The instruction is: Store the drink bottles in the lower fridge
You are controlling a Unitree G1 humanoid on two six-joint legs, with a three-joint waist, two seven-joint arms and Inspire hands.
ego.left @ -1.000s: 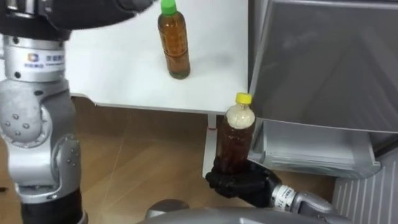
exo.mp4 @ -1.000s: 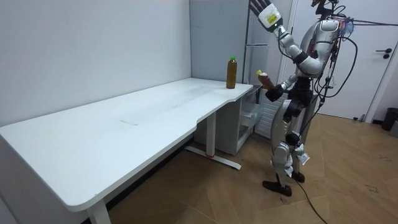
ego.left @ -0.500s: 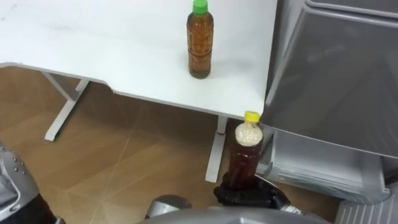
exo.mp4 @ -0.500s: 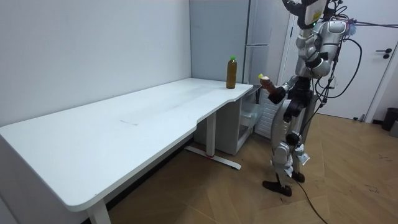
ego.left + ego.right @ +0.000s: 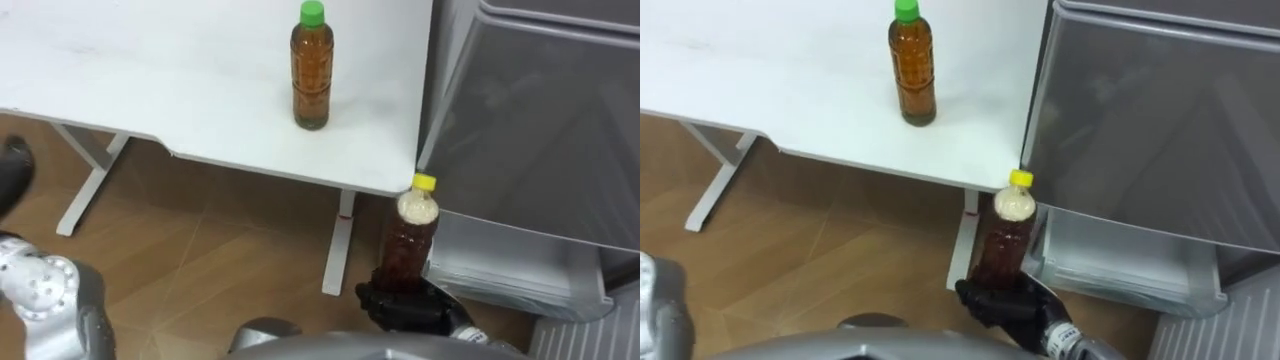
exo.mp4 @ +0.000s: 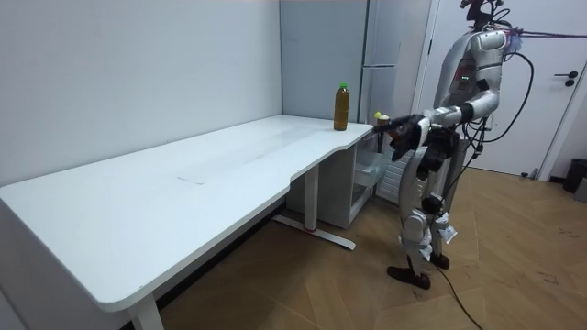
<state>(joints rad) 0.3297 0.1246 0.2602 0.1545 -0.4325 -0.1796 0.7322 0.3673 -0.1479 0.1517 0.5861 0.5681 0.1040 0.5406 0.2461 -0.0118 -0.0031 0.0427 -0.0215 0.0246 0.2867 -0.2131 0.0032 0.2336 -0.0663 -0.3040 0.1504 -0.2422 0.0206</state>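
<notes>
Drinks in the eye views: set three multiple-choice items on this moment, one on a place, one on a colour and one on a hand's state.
1. Where is the green-capped bottle?
A. Upright on the white table
B. Inside the fridge
C. Lying on the floor

2. What colour is the cap of the held bottle?
A. Red
B. Blue
C. Yellow

3. What is the state of the right hand?
A. Open and empty
B. Shut on the held bottle
C. Pressed flat on the table

Answers:
1 A: it stands upright on the tabletop, near the corner by the fridge.
2 C: a yellow cap tops the brown drink.
3 B: the dark fingers wrap round the bottle's lower part and hold it upright beside the table's edge.
</notes>
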